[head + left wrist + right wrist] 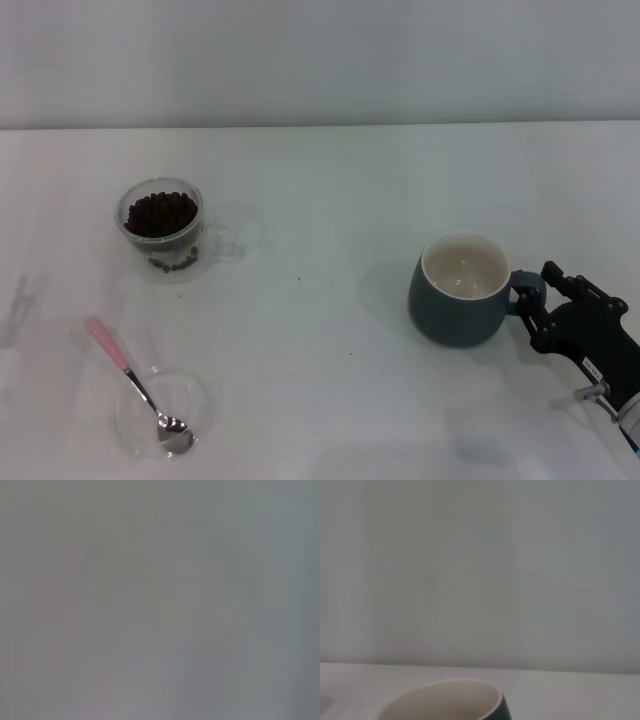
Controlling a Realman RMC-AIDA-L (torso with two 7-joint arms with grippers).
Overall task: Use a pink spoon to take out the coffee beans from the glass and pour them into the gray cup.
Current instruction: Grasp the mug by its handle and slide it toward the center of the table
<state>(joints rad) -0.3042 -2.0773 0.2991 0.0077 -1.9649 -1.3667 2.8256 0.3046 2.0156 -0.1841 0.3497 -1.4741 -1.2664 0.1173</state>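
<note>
Our right gripper is closing around the gray cup handle at lower right; a jerk could tip it over.

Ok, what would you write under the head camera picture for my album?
Right gripper at the gray cup handle; coffee beans wait in the glass, pink spoon resting in a clear dish.

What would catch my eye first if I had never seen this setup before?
Probably the rounded dark blue-gray ceramic mug on the right of the white table, with the black right gripper at its loop handle. Far left stands a small clear glass cup heaped with dark coffee beans. Nearer the robot, a pale-pink-handled teaspoon rests in a shallow clear glass dish.
</note>
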